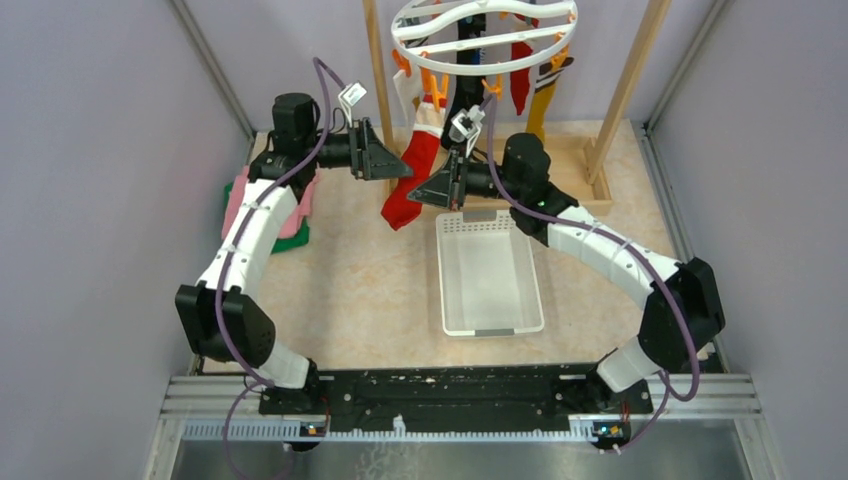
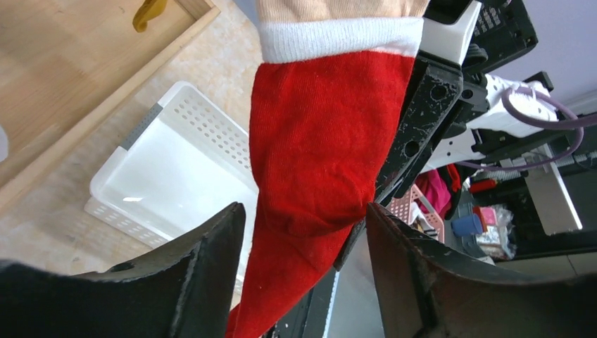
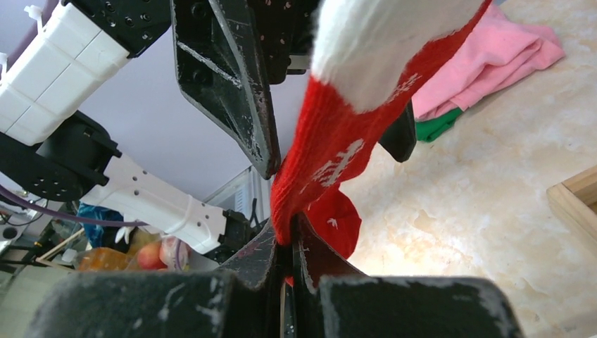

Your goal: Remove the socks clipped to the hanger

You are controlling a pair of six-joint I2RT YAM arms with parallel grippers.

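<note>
The white oval hanger (image 1: 485, 25) hangs at the back with orange clips. Several socks dangle from it: white (image 1: 406, 92), black (image 1: 462, 95), red (image 1: 520, 85) and mustard yellow (image 1: 540, 108). The nearest one is a long red sock with a white cuff (image 1: 415, 170). My left gripper (image 1: 398, 166) is open, and the red sock (image 2: 317, 155) hangs between its spread fingers. My right gripper (image 1: 420, 195) is shut on the sock's lower part, which shows white snowflake marks (image 3: 331, 158) in the right wrist view (image 3: 288, 229).
A white slotted basket (image 1: 443, 270) sits on the table below the right gripper; it also shows in the left wrist view (image 2: 112, 176). The wooden frame (image 1: 575, 165) stands behind. Folded pink and green cloths (image 1: 298, 218) lie at the left, under the left arm.
</note>
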